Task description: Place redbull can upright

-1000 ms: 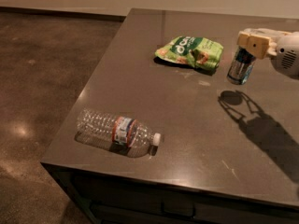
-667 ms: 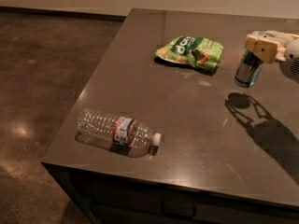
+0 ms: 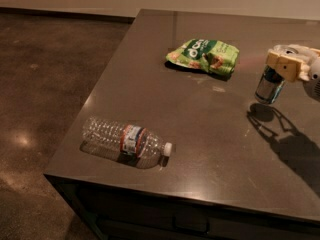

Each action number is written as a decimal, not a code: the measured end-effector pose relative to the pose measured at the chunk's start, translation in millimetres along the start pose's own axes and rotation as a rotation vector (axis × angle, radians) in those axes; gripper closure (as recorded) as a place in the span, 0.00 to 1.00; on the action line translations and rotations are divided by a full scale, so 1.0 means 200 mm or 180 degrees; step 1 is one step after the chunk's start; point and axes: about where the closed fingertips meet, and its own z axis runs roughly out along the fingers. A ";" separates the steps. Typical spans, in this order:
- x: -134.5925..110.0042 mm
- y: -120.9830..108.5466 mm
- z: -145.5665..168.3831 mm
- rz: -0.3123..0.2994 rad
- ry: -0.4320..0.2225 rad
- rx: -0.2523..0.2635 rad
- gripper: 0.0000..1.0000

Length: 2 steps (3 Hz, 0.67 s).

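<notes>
While only the one camera view is on record, it shows enough to place the work. The pincer [image 3: 281,65] enters from the right edge of the desk [image 3: 200,119], toward the far end of that edge. It is closed on the upper part of the redbull can [image 3: 269,87]. One pale pad covers the can's top, and the gap between the fingers looks no wider than the can itself.

The redbull can hangs nearly upright beneath the pincer, near the right edge of the desk. Its shadow falls on the desk just below and in front of its base. Whether the base touches the surface or sits a little above it cannot be told.

Other items noted: a green snack bag [image 3: 204,55] lies toward the far edge, near the can but apart from it. A clear water bottle [image 3: 125,141] lies on its side close to the near left corner, well apart from the can.

Assessment: the step in hand appears to be the set-down, with the can already turned upright in the grip. The next move calls for lowering until the base sits flat on the desk. The fingers should then part without tipping the can, and the pincer should withdraw straight up. Being slim, the can is likely to topple if released at a tilt.
</notes>
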 end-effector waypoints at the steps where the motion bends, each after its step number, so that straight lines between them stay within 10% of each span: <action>1: -0.06 -0.03 -0.01 0.0068 0.0007 0.0039 1.00; 2: -0.10 -0.07 0.01 0.0171 0.0028 0.0109 1.00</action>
